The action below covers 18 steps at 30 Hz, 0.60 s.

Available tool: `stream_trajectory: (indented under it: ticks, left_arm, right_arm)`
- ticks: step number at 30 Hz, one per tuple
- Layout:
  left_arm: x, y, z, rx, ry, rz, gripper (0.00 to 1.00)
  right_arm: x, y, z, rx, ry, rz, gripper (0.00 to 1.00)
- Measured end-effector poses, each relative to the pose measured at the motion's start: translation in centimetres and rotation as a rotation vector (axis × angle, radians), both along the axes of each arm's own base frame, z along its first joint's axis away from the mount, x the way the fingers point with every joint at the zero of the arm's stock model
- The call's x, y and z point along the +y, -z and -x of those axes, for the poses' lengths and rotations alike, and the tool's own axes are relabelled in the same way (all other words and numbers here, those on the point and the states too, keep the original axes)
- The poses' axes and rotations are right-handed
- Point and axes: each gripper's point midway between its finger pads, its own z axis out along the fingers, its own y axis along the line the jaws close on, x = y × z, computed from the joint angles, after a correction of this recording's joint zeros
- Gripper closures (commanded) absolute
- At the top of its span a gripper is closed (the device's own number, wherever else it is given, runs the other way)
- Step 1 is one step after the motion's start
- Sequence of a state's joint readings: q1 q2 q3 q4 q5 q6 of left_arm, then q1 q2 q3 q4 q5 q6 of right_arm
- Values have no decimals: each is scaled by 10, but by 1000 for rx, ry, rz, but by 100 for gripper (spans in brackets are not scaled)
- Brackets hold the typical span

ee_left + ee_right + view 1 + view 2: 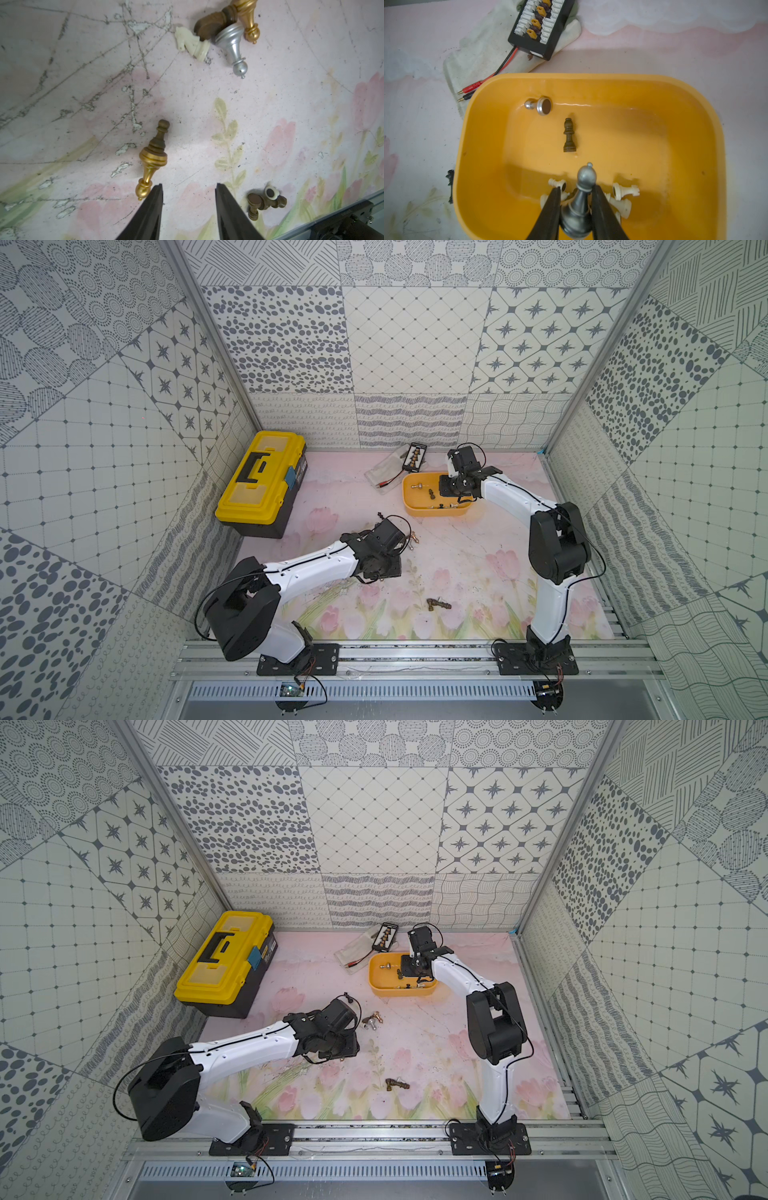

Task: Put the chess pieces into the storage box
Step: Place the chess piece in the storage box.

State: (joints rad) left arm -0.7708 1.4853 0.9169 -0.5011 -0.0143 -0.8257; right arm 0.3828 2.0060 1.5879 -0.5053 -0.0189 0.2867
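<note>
Now I read the right fingers (550, 212) clamped on a silver chess piece (586, 176) over the storage box (591, 75), other pieces (569, 135) lying inside it, and the left fingers (152, 207) apart beside a gold piece (152, 160) on the worktop (270, 93), well clear of that box.

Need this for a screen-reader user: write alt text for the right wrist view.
The right gripper holds a silver chess piece over the yellow-orange storage box. Inside are another silver piece, a dark piece and several white pieces; a black connector board on white cloth sits beyond the box.
</note>
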Motion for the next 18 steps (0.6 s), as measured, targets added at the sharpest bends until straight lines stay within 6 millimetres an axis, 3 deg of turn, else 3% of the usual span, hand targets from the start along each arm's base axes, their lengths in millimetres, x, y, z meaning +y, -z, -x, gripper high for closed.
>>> stream_trajectory:
  ticks: [2,5,11,15,18]
  left_arm:
    - [1,-2,-2,-2,1,-15,53]
    - [3,-5,-3,-9,4,-33,53]
    - [13,-14,-1,-24,9,-60,53]
    - [24,-19,3,-32,19,-66,53]
    - [35,-16,8,-29,25,-80,53]
  right_arm:
    - [-2,5,-6,1,-2,15,62]
    - [0,-1,-13,-18,-15,21,55]
    - [5,-14,-11,-38,-25,19,53]
    - [15,-35,17,-55,-51,15,53]
    - [40,-66,56,-96,-110,-22,53]
